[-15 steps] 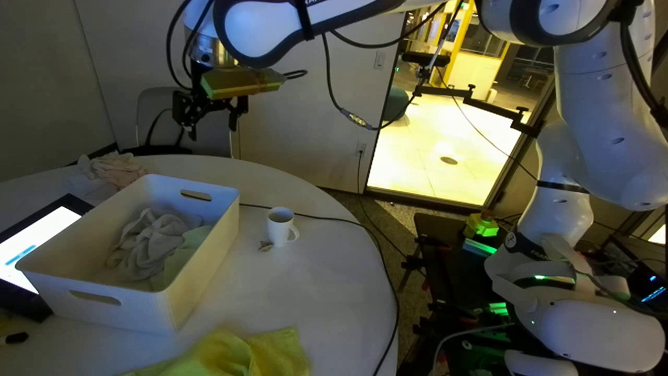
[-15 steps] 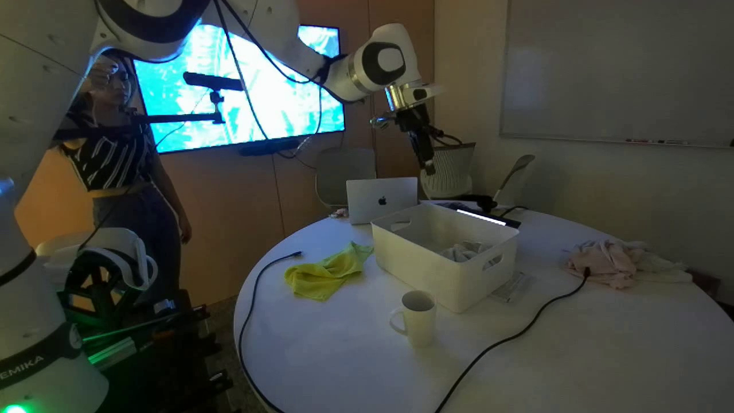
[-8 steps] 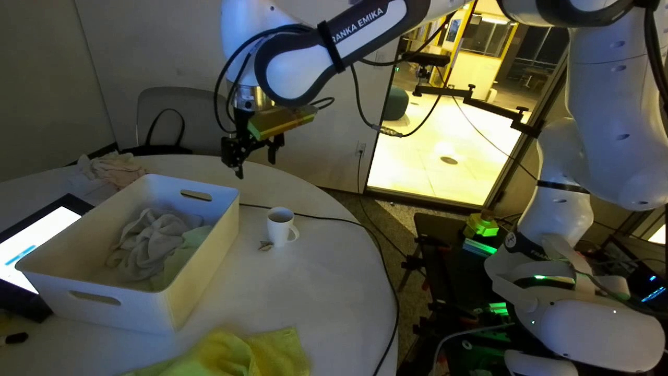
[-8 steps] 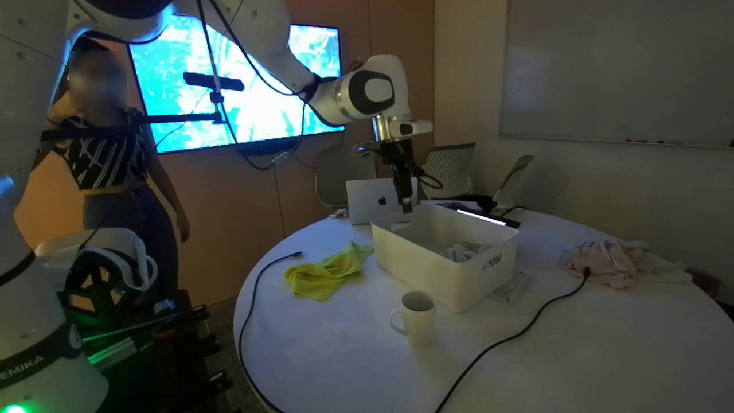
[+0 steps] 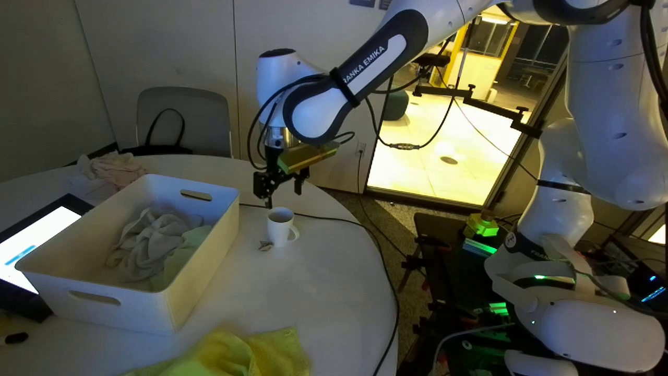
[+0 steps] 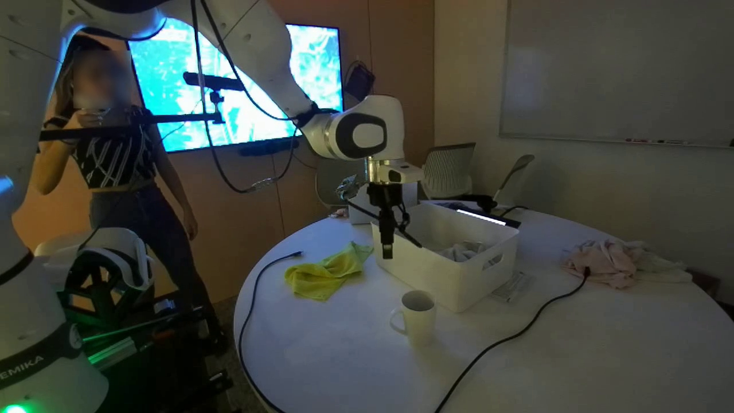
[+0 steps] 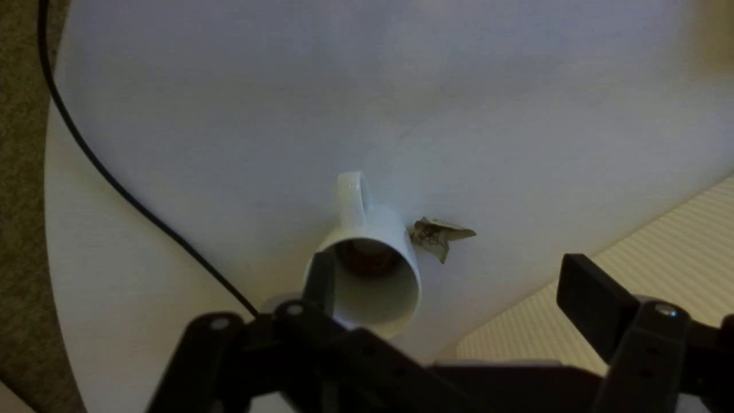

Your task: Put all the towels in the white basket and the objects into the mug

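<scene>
The gripper (image 7: 447, 287) is hovering over the table (image 7: 229, 143), jaws spread wide. One jaw is partly hiding the mug (image 7: 381, 295), which is showing something dark (image 7: 367, 258) inside. A scrap (image 7: 437, 235) is lying just beside it, in line with the gap. Behind the other jaw the basket (image 7: 671, 252) is showing; outside the first, a cable (image 7: 178, 236) is curving.

The robot arm (image 5: 610, 115) has its base (image 6: 57, 381) beyond the rounded edge of the table (image 7: 516, 115) and reaches in over it. In both exterior views the elbow (image 5: 569, 9) is partly cut off at the top; from there the forearm (image 5: 373, 57) slopes down to the wrist (image 5: 313, 117), which is bent so that the gripper (image 5: 283, 198) points nearly straight down, above the table and inside its edge. In the wrist view the fingers (image 7: 596, 307) stand wide apart.
</scene>
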Controlling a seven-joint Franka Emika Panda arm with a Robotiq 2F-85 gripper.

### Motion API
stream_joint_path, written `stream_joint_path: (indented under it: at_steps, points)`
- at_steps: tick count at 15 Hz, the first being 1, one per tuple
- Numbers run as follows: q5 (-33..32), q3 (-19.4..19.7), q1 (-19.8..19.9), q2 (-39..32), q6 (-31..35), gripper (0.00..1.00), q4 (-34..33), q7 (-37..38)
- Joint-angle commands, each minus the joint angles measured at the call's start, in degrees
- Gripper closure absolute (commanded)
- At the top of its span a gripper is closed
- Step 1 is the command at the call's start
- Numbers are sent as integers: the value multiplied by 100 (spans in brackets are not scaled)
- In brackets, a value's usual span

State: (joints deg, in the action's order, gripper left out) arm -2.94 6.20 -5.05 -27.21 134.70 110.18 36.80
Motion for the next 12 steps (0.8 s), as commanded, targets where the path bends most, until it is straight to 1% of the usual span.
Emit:
stream_joint_path:
  at_steps: [1,4,7,12]
  points:
    - [558,-163,155,-37,389,0,208,-138]
    - [1058,-243,116,-238,529,0,113,65]
    - [1455,-232,-26,-531,823,0,-51,666]
    - [2110,-254,-58,-1045,1480,0,-217,1655]
